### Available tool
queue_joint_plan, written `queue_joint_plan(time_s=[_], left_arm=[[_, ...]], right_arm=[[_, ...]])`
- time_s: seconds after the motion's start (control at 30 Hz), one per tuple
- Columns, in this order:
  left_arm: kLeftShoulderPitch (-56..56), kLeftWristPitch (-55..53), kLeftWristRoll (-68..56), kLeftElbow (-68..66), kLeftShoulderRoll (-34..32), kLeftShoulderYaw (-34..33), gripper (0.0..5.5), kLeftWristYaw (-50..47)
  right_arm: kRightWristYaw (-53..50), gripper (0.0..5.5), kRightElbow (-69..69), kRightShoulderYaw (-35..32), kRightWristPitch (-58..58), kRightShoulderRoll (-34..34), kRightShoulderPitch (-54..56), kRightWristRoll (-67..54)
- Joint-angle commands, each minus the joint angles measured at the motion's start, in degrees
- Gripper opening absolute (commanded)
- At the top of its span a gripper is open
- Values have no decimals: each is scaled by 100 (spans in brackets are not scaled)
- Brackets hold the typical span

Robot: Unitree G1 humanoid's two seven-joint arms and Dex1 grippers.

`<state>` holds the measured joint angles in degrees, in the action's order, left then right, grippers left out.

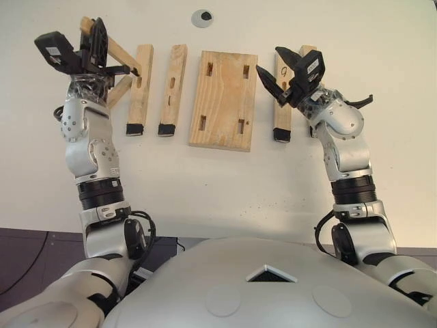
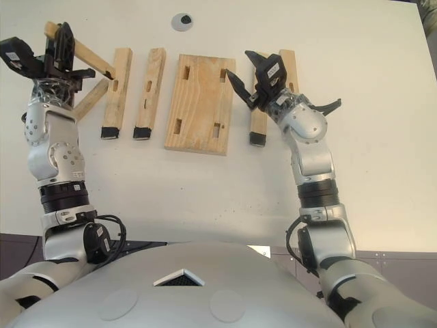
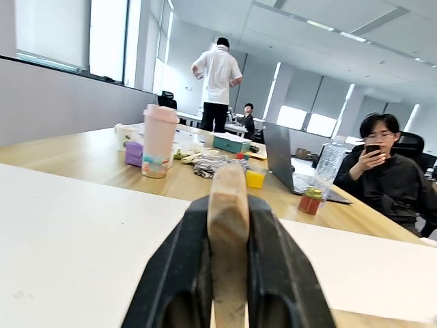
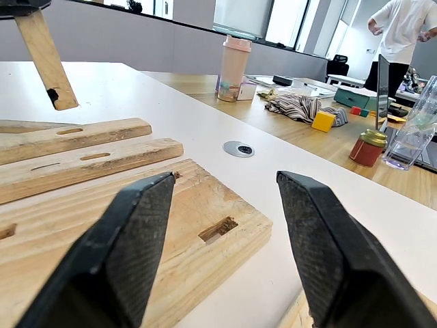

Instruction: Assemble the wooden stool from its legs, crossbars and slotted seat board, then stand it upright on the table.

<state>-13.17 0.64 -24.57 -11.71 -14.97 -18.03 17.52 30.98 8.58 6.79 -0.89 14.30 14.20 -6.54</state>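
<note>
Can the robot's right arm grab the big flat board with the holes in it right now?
Probably yes. The right end effector is open and hovers over the seat board near its right edge, with nothing between them. The board lies flat on the table, so gripping its edge may be tricky.

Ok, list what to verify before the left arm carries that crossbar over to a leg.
1. Hold on the crossbar: ok, the left gripper is shut on it and it is held off the table.
2. Right gripper free: ok, open and empty over the right edge of the seat board.
3. Target leg ready: ok, it lies flat beside its twin, left of the seat board, slot up.
4. Second crossbar: ok, on the table below the left gripper.
5. Crossbar end fits the leg slot: cannot tell.
</note>
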Motion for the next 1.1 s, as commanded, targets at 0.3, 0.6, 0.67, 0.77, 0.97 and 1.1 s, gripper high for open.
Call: queue_joint_plan(time_s=[0.3,0.6,0.67,0.77,0.97,1.1], left_arm=[[-331,1104,89,-1579,64,-131,38,535],[-160,1101,159,-1447,198,29,38,583],[-137,1071,161,-1390,217,53,38,566],[-83,997,144,-1221,235,67,38,536],[-52,821,166,-964,242,117,38,440],[-52,779,352,-1249,202,131,38,234]], right_arm=[[163,275,14,20,118,112,96,62],[128,275,16,31,113,97,39,131],[117,275,3,32,116,80,23,145],[98,275,-22,27,115,60,-2,158],[49,275,-19,51,88,4,-58,202],[45,275,1,39,87,5,-45,212]])
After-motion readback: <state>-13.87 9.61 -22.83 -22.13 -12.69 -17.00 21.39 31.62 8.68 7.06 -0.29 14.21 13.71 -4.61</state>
